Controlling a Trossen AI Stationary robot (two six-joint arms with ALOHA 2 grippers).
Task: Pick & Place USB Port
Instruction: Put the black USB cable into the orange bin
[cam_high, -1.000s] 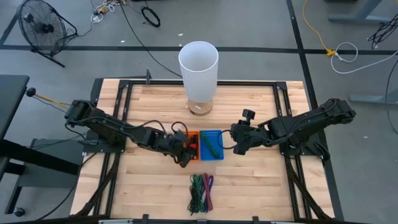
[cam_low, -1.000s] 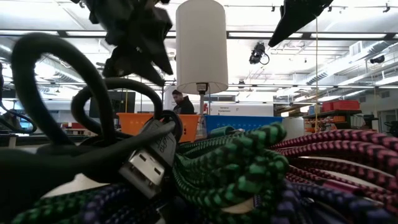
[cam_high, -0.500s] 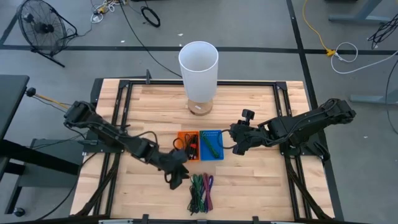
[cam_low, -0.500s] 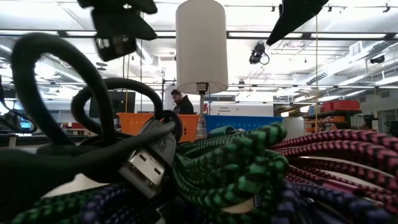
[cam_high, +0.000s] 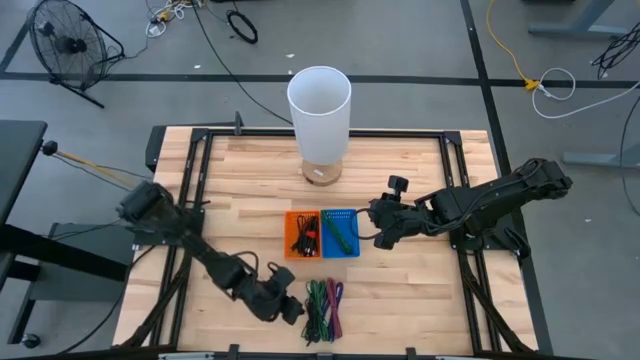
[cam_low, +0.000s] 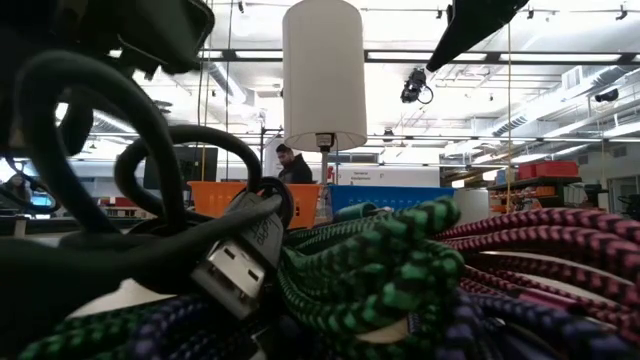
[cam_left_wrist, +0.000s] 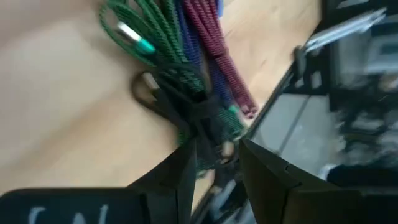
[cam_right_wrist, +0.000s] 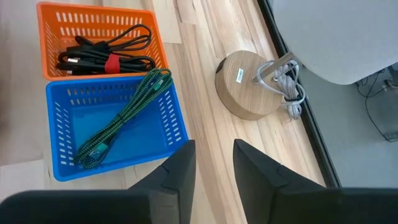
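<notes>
The left gripper (cam_high: 291, 309) has its jaws parted and empty, just beside the bundle of braided USB cables (cam_high: 324, 307) on the table's near edge, the cables lying ahead of its fingers (cam_left_wrist: 180, 180). The right gripper (cam_high: 372, 226), fingers apart, hangs beside the blue basket (cam_high: 341, 232).
</notes>
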